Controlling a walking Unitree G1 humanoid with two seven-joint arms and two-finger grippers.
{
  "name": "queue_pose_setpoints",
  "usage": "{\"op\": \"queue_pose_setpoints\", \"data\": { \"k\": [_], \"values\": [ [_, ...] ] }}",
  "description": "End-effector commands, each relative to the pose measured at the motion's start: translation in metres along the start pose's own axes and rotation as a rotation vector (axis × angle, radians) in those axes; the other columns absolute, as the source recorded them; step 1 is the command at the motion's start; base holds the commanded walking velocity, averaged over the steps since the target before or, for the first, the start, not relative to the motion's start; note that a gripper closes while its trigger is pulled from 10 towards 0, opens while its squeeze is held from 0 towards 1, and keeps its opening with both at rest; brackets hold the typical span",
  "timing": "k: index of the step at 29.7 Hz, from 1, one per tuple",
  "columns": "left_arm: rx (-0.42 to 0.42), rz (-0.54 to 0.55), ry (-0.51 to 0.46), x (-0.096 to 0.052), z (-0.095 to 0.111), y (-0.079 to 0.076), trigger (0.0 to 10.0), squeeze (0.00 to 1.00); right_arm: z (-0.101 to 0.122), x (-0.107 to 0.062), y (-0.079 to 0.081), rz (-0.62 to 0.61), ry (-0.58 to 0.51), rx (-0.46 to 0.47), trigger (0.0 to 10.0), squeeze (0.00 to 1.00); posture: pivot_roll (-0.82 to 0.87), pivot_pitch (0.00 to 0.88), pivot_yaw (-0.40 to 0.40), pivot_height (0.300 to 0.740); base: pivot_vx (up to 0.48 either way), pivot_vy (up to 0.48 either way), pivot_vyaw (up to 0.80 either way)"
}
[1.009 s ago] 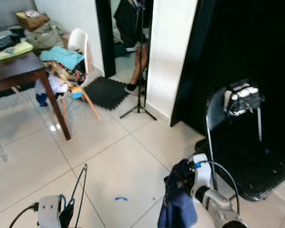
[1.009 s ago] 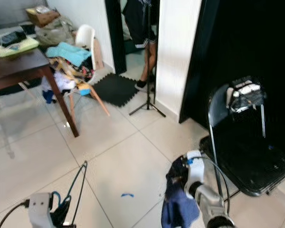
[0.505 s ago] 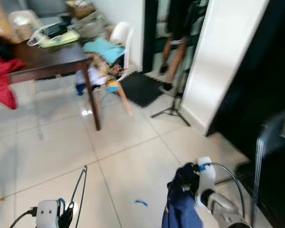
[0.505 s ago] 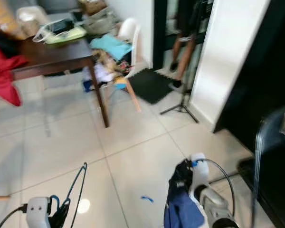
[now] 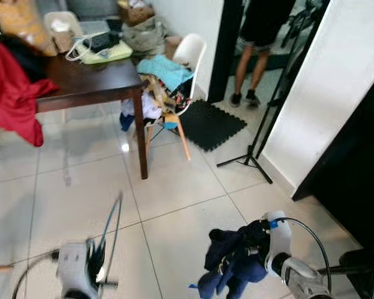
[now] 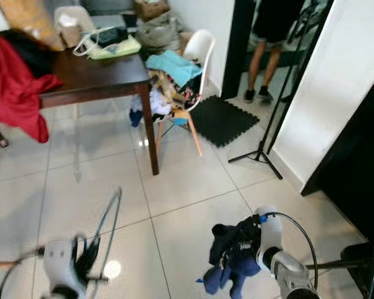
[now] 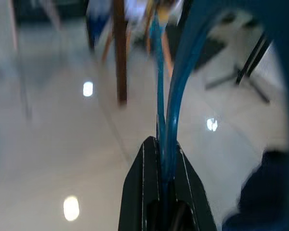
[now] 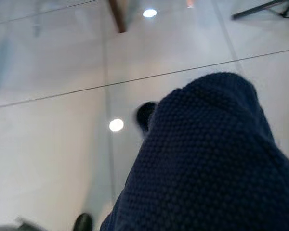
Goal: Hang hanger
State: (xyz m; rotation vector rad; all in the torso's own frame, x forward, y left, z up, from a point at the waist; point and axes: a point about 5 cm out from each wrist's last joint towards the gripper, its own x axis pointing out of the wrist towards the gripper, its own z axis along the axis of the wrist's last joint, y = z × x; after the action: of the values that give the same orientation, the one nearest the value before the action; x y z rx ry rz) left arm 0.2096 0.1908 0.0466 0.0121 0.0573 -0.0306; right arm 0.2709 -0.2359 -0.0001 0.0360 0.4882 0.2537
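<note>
Left wrist view, left end effector (image 7: pixel 163 211) clamping hanger (image 7: pixel 164 115)

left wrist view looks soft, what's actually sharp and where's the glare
Left wrist view: the left gripper's fingers on the blue hanger are fairly sharp, the room behind blurred, light spots glaring on the floor tiles. Right wrist view: navy garment sharp; a similar spot.
</note>
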Motion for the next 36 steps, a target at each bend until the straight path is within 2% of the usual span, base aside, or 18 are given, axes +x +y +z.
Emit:
{"op": "queue_pose_setpoints", "data": {
  "k": [1,2,4,5,6,7,9,12,13,16,19,23,24,27,29,30,31,36],
  "values": [
    [0.001,0.021,-0.039,0.005,0.02,0.009,10.0,0.0,0.023,0.008,0.0,-0.008,-0.075,-0.016,10.0,0.0,0.03,0.092,-0.042,0.74,0.48,0.0,0.0],
    [0.001,0.021,-0.039,0.005,0.02,0.009,10.0,0.0,0.023,0.008,0.0,-0.008,-0.075,-0.016,10.0,0.0,0.03,0.092,-0.042,0.74,0.48,0.0,0.0],
    [-0.018,0.027,-0.115,0.019,0.047,0.02,10.0,0.0,0.062,0.02,0.008,0.033,-0.195,-0.033,10.0,0.0,0.03,0.089,-0.04,0.74,0.48,0.0,0.0],
    [-0.018,0.027,-0.115,0.019,0.047,0.02,10.0,0.0,0.062,0.02,0.008,0.033,-0.195,-0.033,10.0,0.0,0.03,0.089,-0.04,0.74,0.48,0.0,0.0],
    [-0.033,0.027,-0.157,0.023,0.059,0.02,10.0,0.0,0.085,0.024,0.015,0.065,-0.265,-0.047,10.0,0.0,0.03,0.09,-0.041,0.74,0.48,0.0,0.0],
    [-0.033,0.027,-0.157,0.023,0.059,0.02,10.0,0.0,0.085,0.024,0.015,0.065,-0.265,-0.047,10.0,0.0,0.03,0.09,-0.041,0.74,0.48,0.0,0.0],
    [-0.065,0.027,-0.223,0.025,0.078,0.014,10.0,0.0,0.121,0.027,0.029,0.124,-0.374,-0.063,10.0,0.0,0.03,0.088,-0.042,0.74,0.48,0.0,0.0],
    [-0.094,0.041,-0.272,0.024,0.099,0.006,10.0,0.0,0.15,0.026,0.052,0.204,-0.457,-0.122,10.0,0.0,0.03,0.087,-0.043,0.74,0.48,0.0,0.0],
    [-0.094,0.041,-0.272,0.024,0.099,0.006,10.0,0.0,0.15,0.026,0.052,0.204,-0.457,-0.122,10.0,0.0,0.03,0.087,-0.043,0.74,0.48,0.0,0.0],
    [-0.068,0.056,-0.326,0.025,0.126,0.0,10.0,0.0,0.181,0.018,0.083,0.32,-0.57,-0.169,10.0,0.0,0.04,0.088,-0.048,0.74,0.48,0.0,0.0],
    [-0.043,0.078,-0.338,0.026,0.137,0.002,10.0,0.0,0.198,0.013,0.095,0.354,-0.624,-0.2,10.0,0.0,0.05,0.086,-0.052,0.74,0.48,0.0,0.47],
    [-0.036,0.083,-0.343,0.027,0.142,0.003,10.0,0.0,0.205,0.01,0.099,0.365,-0.644,-0.214,10.0,0.0,0.05,0.086,-0.053,0.74,0.48,0.0,0.8],
    [-0.02,0.087,-0.357,0.028,0.149,0.004,10.0,0.0,0.218,0.006,0.107,0.39,-0.677,-0.215,10.0,0.0,0.05,0.088,-0.054,0.74,0.48,0.0,0.79],
    [-0.02,0.087,-0.357,0.028,0.149,0.004,10.0,0.0,0.218,0.006,0.107,0.39,-0.677,-0.215,10.0,0.0,0.05,0.088,-0.054,0.74,0.48,0.0,0.79],
    [-0.011,0.089,-0.369,0.029,0.155,0.004,10.0,0.0,0.228,0.002,0.113,0.41,-0.703,-0.211,10.0,0.0,0.05,0.09,-0.055,0.74,0.48,0.0,0.79],
    [0.001,0.098,-0.38,0.029,0.16,0.005,10.0,0.0,0.242,-0.003,0.12,0.434,-0.735,-0.197,10.0,0.0,0.05,0.091,-0.055,0.74,0.48,0.0,0.79],
    [0.011,0.126,-0.364,0.029,0.16,0.006,10.0,0.0,0.256,-0.01,0.127,0.456,-0.763,-0.186,10.0,0.0,0.06,0.09,-0.054,0.74,0.48,0.0,0.0],
    [0.032,0.222,-0.307,0.024,0.152,0.015,10.0,0.0,0.277,-0.024,0.143,0.517,-0.81,-0.17,10.0,0.0,0.07,0.088,-0.057,0.74,0.48,0.0,0.0]
  ]
}}
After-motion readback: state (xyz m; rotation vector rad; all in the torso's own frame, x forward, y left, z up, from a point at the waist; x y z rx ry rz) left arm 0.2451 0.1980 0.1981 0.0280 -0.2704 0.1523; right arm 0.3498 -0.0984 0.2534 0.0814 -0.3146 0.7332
